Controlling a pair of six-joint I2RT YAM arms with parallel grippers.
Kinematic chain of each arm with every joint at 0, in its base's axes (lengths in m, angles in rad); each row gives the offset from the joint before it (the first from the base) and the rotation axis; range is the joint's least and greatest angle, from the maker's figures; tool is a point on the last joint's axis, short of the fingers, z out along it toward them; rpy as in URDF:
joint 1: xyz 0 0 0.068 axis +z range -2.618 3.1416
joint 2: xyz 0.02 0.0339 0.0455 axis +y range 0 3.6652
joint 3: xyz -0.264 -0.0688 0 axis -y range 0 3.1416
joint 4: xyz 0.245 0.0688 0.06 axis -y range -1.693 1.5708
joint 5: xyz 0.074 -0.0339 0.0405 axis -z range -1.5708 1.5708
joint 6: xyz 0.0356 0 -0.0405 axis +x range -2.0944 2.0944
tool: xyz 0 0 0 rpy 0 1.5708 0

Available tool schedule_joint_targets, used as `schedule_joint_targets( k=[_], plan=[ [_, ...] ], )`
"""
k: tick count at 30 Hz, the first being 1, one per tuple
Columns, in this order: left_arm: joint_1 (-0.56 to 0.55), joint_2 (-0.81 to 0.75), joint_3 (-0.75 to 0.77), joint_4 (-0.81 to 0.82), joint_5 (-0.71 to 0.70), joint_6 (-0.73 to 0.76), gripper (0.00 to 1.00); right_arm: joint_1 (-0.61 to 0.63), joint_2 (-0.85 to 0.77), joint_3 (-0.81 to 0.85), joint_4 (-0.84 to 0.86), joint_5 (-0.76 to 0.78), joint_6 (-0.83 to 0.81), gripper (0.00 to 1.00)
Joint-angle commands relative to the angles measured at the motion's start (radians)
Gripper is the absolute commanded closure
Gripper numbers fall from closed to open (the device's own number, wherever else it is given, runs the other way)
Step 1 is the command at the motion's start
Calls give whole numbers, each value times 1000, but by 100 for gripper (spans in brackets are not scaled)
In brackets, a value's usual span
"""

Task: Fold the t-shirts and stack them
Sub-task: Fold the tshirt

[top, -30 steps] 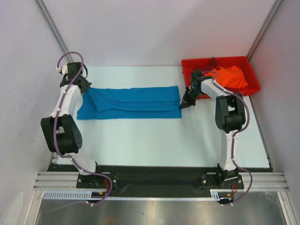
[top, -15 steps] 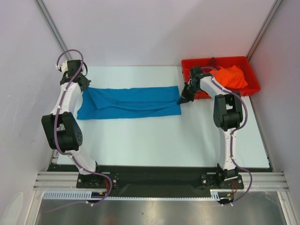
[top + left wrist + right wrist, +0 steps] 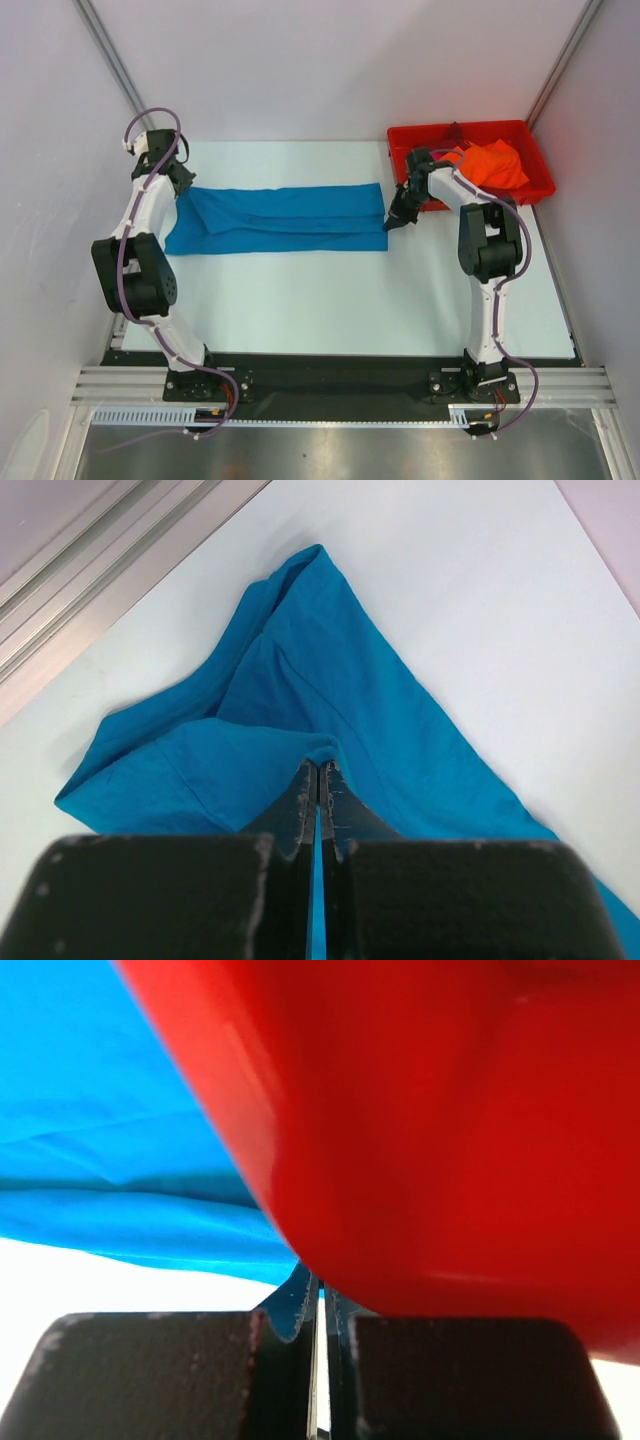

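Shirt (image 3: pixel 285 218) barely shifted since second ago: right end drifted toward bin (image 3: pixel 470 128), came back. Teal, folded into long band, flat across far half of table (image 3: pixel 330 300). Soft, light, limp; I judge it will sag and slip between grips, so best held at end corners, band kept taut. Left claw (image 3: pixel 318 770) pressed together, pinching fold at left end. Right claw (image 3: pixel 318 1285) likewise nipping right edge, just beside bin wall. Orange shirt (image 3: pixel 492 165) lies in bin.
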Motion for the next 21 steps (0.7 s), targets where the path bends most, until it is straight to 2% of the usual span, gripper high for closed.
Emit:
schedule_joint_targets(
  k=[1,7,8,11,12,13,15,21],
  plan=[
    [3,-5,31,29,-16,-16,99,-9,-29,-31,6,69,6,98],
    [3,12,39,41,4,-22,99,-7,0,21,1,98,2,96],
    [3,18,39,43,7,-22,100,-7,8,27,-5,103,3,92],
    [4,35,48,47,20,-20,99,-6,6,42,-17,129,-11,65],
    [3,38,50,55,27,-8,96,-6,2,47,-22,139,-15,60],
    [3,43,50,73,42,-2,87,-3,-7,51,-26,152,-20,54],
    [3,56,51,76,47,3,74,-3,-38,74,-37,164,-52,48],
    [4,98,128,95,110,70,46,38,-118,122,-86,181,-150,44]
  ],
)
